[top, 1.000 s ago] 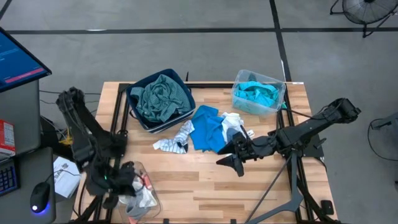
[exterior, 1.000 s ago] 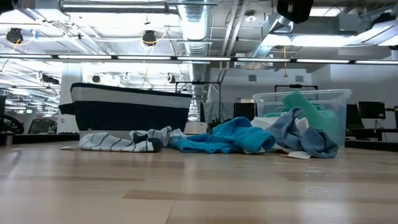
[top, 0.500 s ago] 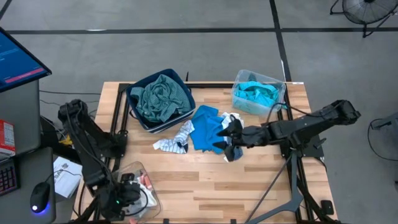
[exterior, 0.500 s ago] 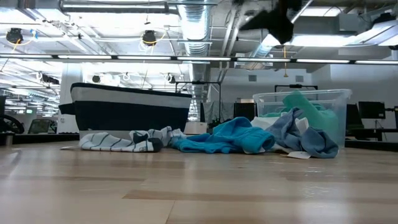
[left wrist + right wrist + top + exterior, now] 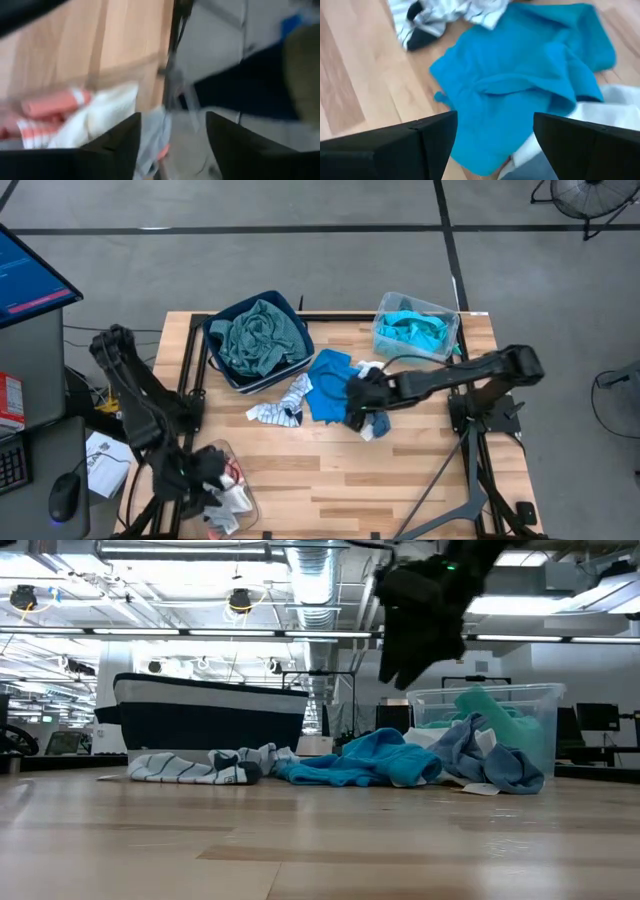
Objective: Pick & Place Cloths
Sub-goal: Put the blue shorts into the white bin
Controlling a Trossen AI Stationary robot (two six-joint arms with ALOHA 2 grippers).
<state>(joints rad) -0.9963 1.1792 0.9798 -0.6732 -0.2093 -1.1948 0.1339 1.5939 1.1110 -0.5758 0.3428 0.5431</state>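
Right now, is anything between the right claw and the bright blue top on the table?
Nothing visible. The right claw is open above the bright blue top, and only air shows between its fingers and the cloth. The striped socks lie off to the side.

No legible text, label, brand, number or sign appears in any view. The monitor [image 5: 25, 275] left of the table [image 5: 330, 470] shows a blue screen with a pink bar; its contents cannot be read. The paper sheet [image 5: 100, 458] just left of the table carries marks too small to read.
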